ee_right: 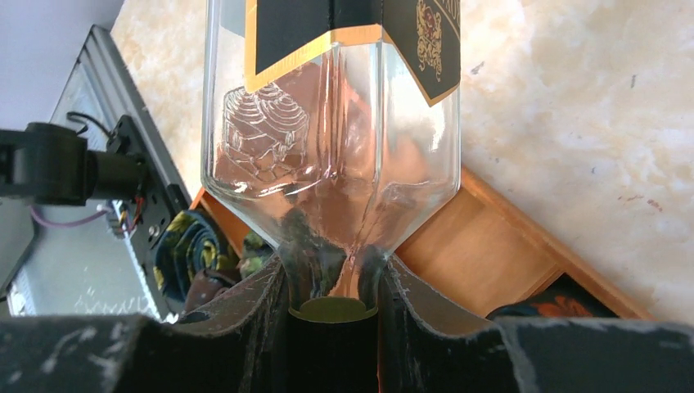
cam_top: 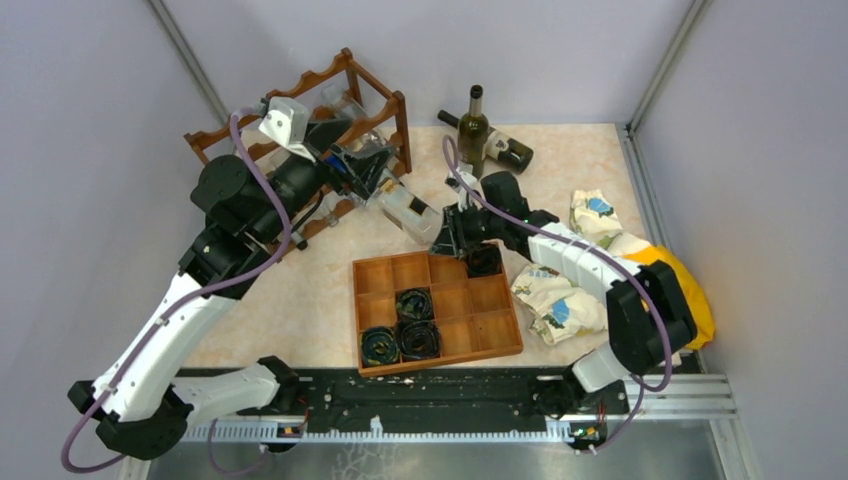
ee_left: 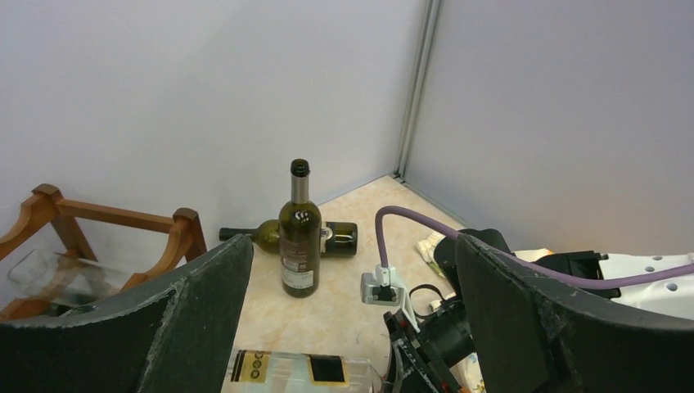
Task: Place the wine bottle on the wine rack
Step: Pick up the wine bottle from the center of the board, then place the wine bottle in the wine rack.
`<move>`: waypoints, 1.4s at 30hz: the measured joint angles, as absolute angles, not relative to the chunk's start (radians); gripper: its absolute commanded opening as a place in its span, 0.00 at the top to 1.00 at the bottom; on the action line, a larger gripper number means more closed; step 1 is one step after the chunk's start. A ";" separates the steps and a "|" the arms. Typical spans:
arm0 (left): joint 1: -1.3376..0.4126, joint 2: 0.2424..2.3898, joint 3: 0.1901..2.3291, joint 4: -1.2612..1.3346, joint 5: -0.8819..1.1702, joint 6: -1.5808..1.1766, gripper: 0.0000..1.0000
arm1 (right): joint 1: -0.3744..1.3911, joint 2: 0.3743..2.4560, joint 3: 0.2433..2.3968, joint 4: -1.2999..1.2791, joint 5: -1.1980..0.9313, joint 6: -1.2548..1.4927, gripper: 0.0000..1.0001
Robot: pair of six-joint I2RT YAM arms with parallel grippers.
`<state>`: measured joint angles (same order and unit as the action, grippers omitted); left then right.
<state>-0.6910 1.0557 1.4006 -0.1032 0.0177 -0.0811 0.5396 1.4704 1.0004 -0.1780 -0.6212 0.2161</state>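
Observation:
A clear glass wine bottle (cam_top: pixel 405 212) with a black and gold label lies tilted between my two arms, just above the table. My right gripper (cam_top: pixel 452 238) is shut on its neck; in the right wrist view the bottle (ee_right: pixel 327 123) runs away from the gripper (ee_right: pixel 334 278), whose fingers (ee_right: pixel 254 303) clamp the neck. My left gripper (cam_top: pixel 365 170) hangs open over the bottle's base end, beside the wine rack (cam_top: pixel 310 80). In the left wrist view the gripper (ee_left: pixel 352 246) holds nothing, with the bottle (ee_left: pixel 295 370) below and the rack (ee_left: pixel 106 217) at left.
A green bottle (cam_top: pixel 473 135) stands at the back with another (cam_top: pixel 505 150) lying behind it. A clear glass bottle (ee_left: pixel 57 274) rests in the rack. The orange-brown compartment tray (cam_top: pixel 485 330) holds rolled ties (cam_top: pixel 400 335). Crumpled cloths (cam_top: pixel 560 300) lie at the right.

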 measured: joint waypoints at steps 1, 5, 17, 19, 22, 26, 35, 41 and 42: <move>-0.691 1.047 1.388 -0.097 0.007 -0.078 0.01 | 0.540 1.483 1.002 -0.167 -0.612 0.221 1.00; -0.691 1.034 1.362 -0.084 -0.030 -0.053 0.01 | 0.543 1.546 1.030 -0.126 -0.589 0.235 1.00; -0.691 1.049 1.352 -0.025 -0.090 0.047 0.01 | 0.587 1.623 1.083 -0.054 -0.561 0.266 1.00; -0.691 1.050 1.347 -0.015 -0.096 0.058 0.01 | 0.596 1.628 1.084 -0.035 -0.561 0.266 1.00; -0.691 1.050 1.338 -0.007 -0.104 0.069 0.01 | 0.607 1.645 1.100 -0.027 -0.562 0.270 1.00; -0.691 1.050 1.327 -0.002 -0.108 0.078 0.01 | 0.612 1.678 1.124 -0.009 -0.561 0.281 1.00; -0.691 1.048 1.318 0.002 -0.113 0.088 0.01 | 0.613 1.721 1.175 0.010 -0.557 0.290 1.00; -0.691 1.042 1.302 0.001 -0.118 0.095 0.01 | 0.613 1.747 1.209 0.018 -0.558 0.294 1.00; -0.691 1.042 1.302 0.001 -0.120 0.098 0.01 | 0.614 1.750 1.214 0.018 -0.558 0.299 1.00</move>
<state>-0.6907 1.0424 1.3018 0.0013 -0.1196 0.0982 0.6136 1.7500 1.2137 0.0177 -0.5583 0.2989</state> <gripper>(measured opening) 0.987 0.329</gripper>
